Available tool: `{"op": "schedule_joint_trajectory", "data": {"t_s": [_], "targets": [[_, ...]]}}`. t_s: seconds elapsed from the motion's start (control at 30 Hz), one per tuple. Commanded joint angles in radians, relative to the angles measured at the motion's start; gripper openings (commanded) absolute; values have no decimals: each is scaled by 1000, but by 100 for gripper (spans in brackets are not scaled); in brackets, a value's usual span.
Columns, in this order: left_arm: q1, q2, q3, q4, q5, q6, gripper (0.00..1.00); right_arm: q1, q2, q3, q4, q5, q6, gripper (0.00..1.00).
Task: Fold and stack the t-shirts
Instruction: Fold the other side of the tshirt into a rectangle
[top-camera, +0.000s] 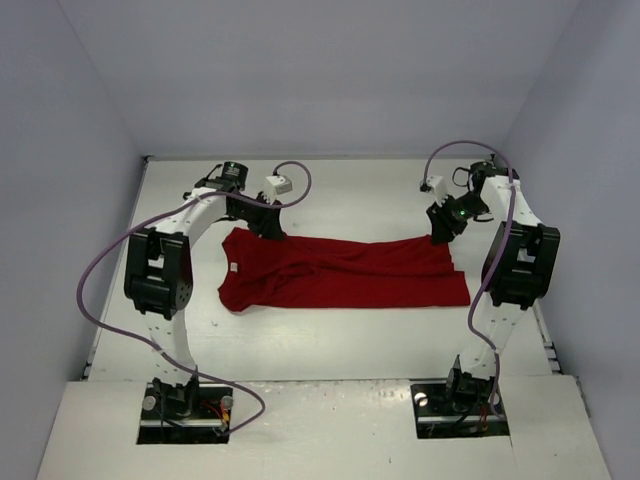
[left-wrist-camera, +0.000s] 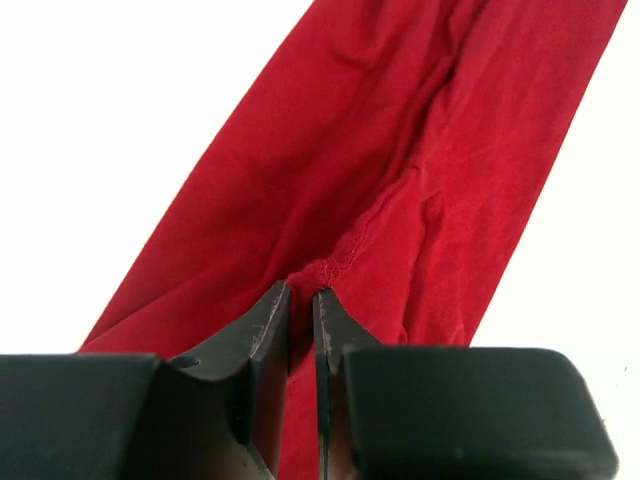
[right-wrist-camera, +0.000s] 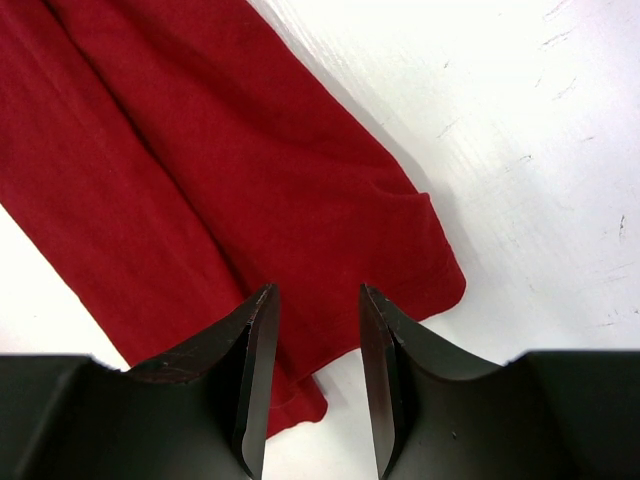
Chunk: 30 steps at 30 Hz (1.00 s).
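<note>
Red t-shirt (top-camera: 340, 275) on white table (top-camera: 330, 340) | left tool (left-wrist-camera: 302, 292) clamped on its seam | right tool (right-wrist-camera: 315, 292) apart above hem

White-and-black twin arms
The left arm (top-camera: 160, 280) and right arm (top-camera: 520, 265) had white links, black joints, looping purple cables (top-camera: 80, 288) and black fingers (left-wrist-camera: 262, 345).

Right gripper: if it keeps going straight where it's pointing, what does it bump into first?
The red t-shirt. The right gripper points down at the shirt's corner, with cloth showing between its open fingers, lying on the white table. How much gap is left before touching is hard to judge.
</note>
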Motion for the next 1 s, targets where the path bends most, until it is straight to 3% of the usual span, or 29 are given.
{"op": "schedule_joint_trajectory", "data": {"t_s": [0.0, 0.3, 0.33, 0.4, 0.43, 0.57, 0.7, 0.8, 0.97], "targets": [[-13, -115, -41, -3, 15, 63, 4, -5, -45, 0, -36, 3, -7, 35], [-163, -297, -311, -96, -5, 235, 3, -5, -55, 14, -39, 11, -16, 34], [-189, -321, -351, -99, -23, 249, 9, -5, -52, 22, -39, 6, -13, 34], [-214, -347, -400, -105, -36, 249, 32, -2, -43, 44, -40, 0, -2, 34], [-218, -360, -423, -114, -33, 246, 49, 6, -37, 50, -40, 0, -2, 34], [-204, -407, -431, -169, -26, 239, 73, 44, -36, 50, -40, 34, -18, 29], [-103, -497, -402, -93, 6, 117, 74, 108, -53, -12, -35, 120, -100, 16], [-24, -521, -395, 55, -22, -85, 72, 135, -44, -37, -31, 169, -132, 7], [8, -430, -356, 197, -239, -295, 60, 151, 22, -38, -9, 303, -132, 0]]}}
